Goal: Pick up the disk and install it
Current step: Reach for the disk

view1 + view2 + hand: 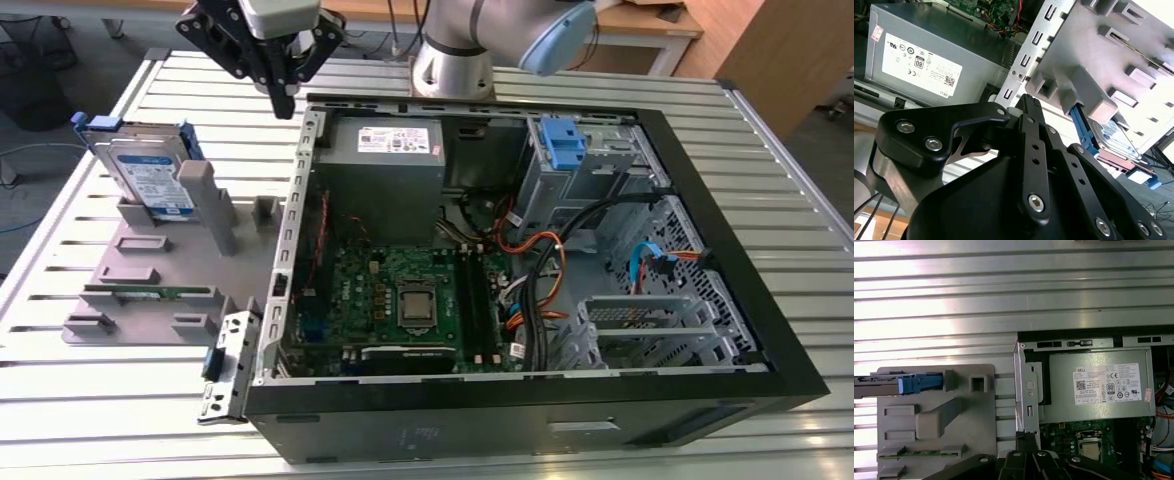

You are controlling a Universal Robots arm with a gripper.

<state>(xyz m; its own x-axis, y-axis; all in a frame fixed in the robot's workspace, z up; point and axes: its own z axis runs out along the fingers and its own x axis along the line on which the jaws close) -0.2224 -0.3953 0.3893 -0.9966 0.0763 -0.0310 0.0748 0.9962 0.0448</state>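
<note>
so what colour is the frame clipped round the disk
Blue. The frame round the disk shows best in the exterior view.

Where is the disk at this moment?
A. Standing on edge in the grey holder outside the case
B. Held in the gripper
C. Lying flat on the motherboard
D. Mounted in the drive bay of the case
A: in the exterior view the disk stands on edge in the grey holder, outside the case, and the gripper hangs apart from it.
</note>
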